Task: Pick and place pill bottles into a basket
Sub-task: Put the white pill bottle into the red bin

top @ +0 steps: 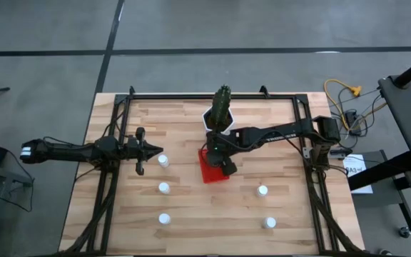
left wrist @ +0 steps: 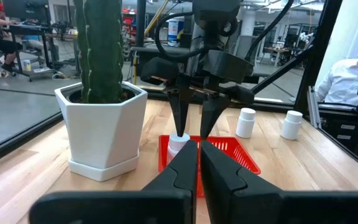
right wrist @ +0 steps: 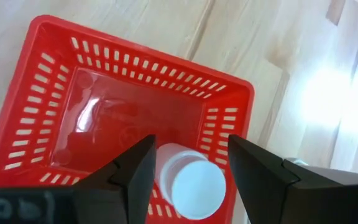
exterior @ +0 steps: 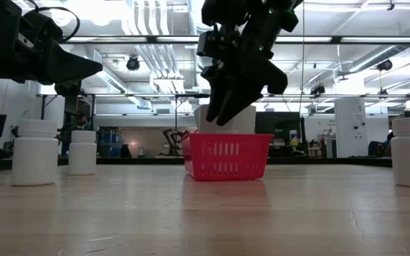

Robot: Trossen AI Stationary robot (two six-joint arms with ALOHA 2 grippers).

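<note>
A pill bottle [right wrist: 188,180] is in the basket, let go, just below the right gripper's [right wrist: 188,168] open fingers. The placing step is judged underway; moving the right gripper away is needed next. The left gripper [top: 143,151], clenched empty, waits well apart.

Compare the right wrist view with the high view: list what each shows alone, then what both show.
Only the right wrist view: the basket's bare inside floor and the pill bottle below the right end effector's open fingers, in the basket.

Only the high view: five bottles standing on the table, the cactus pot behind the basket, and the left end effector, shut, beside one bottle.

Both: the red basket and the right end effector above it.
</note>
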